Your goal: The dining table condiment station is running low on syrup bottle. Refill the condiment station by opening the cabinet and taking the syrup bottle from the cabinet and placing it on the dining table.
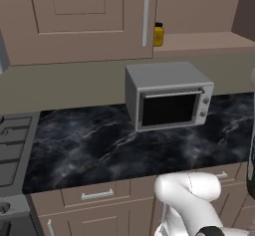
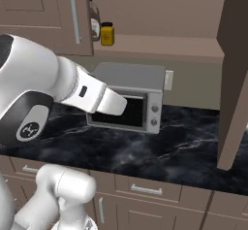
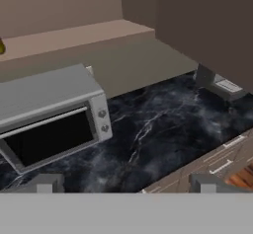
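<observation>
My gripper [image 3: 126, 182] is wide open and holds nothing. Its two dark fingertips [image 3: 45, 182] stick up at the bottom of the hand view, far apart. They hang in the air over the black marble counter [image 3: 163, 129].

The cabinet [image 2: 38, 10] on the wall has one door shut, with a long silver handle [image 2: 73, 14]. The part next to it is open, and I can see its shelf [image 2: 160, 44]. The other door [image 2: 235, 73] is swung out on the right in the right base view.

The syrup bottle [image 2: 93, 24] stands on that shelf, at the left end, partly hidden behind the edge of the shut door. A short yellow jar [image 2: 107, 34] with a black lid stands just beside it. In the left base view I can see the jar [image 1: 158, 34] next to the door edge.

A gray toaster oven [image 1: 169, 95] sits on the counter below the shelf. My white arm [image 2: 58, 83] reaches across in front of it. A stove [image 1: 12, 150] is at the left end of the counter.
</observation>
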